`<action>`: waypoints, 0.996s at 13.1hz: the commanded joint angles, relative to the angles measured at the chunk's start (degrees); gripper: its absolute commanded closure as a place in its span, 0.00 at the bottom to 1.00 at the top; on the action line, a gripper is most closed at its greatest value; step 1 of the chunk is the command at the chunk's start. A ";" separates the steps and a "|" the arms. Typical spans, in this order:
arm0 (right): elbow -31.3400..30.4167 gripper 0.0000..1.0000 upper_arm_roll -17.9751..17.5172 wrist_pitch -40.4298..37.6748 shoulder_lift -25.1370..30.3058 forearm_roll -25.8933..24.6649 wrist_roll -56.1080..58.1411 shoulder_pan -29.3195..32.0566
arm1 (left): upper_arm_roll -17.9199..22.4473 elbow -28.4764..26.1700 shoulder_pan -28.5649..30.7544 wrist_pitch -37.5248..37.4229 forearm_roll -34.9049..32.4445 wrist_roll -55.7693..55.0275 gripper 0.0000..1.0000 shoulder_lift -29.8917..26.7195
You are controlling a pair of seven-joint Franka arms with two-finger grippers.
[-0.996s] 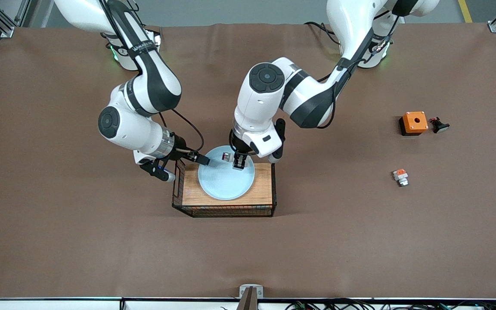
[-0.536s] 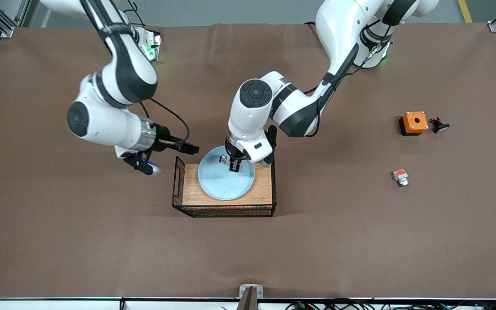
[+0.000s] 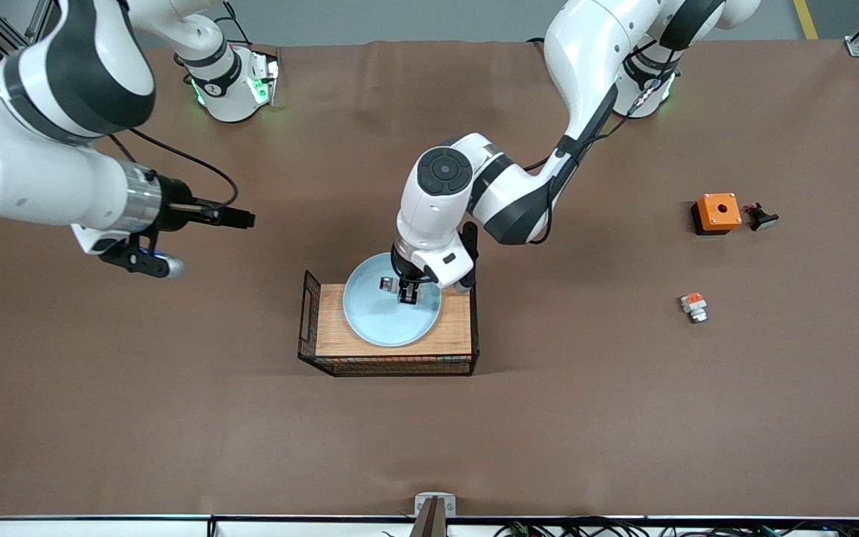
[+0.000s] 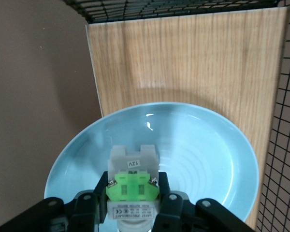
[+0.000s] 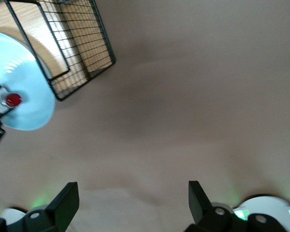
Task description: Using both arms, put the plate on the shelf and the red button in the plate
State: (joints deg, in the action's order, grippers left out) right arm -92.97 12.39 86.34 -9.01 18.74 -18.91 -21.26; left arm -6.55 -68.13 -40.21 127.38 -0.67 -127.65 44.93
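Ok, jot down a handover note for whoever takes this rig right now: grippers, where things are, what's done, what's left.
Left gripper: over the plate, fingers around the red button; whether it has let go cannot be told.
Right gripper: open, empty, up over bare table toward the right arm's end.
Plate: lies on the wooden board in the wire basket, so that part looks done.
Red button: low over or on the plate, between the left fingers.
Left to do: release the button onto the plate, lift the left arm away.
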 commanded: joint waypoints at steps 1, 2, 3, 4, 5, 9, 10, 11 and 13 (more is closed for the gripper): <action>-0.80 0.00 -0.70 -1.70 3.81 -6.14 12.89 5.07 | 1.10 1.42 -0.22 -2.46 0.58 2.05 0.00 -0.10; -0.89 0.00 -0.70 -1.88 5.04 -8.52 16.51 6.48 | 1.10 1.51 -0.13 -5.88 0.58 3.97 0.00 -1.32; -0.89 0.00 -0.96 -2.57 5.93 -10.28 17.76 7.97 | 1.10 1.51 0.04 -9.04 0.58 5.64 0.00 -3.07; -0.89 0.00 -1.31 -2.93 6.81 -11.35 17.95 9.64 | 1.10 1.51 0.57 -12.21 0.58 8.01 0.00 -5.18; -0.89 0.00 -2.62 -3.28 7.51 -13.27 18.30 11.40 | 0.84 1.51 1.62 -15.54 0.75 11.34 0.00 -7.64; -2.12 0.00 -7.73 -3.28 11.11 -18.56 19.71 18.00 | 0.84 1.16 8.02 -29.08 4.01 31.87 0.00 -12.92; -2.47 0.00 -7.73 -3.37 12.08 -18.65 19.88 19.31 | 1.19 0.90 9.61 -30.51 4.01 37.16 0.00 -13.63; -2.56 0.00 -7.73 -3.37 12.52 -18.65 21.88 20.45 | 1.28 0.81 12.06 -31.56 3.83 42.34 0.00 -14.33; -2.56 0.00 -7.73 -3.55 13.66 -18.83 26.73 22.57 | 1.19 0.11 16.20 -32.97 3.74 52.19 0.00 -17.23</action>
State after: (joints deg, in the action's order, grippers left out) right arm -93.80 6.01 82.77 2.06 0.99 4.56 -1.35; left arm -5.52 -65.50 -26.69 95.92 2.00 -83.26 31.44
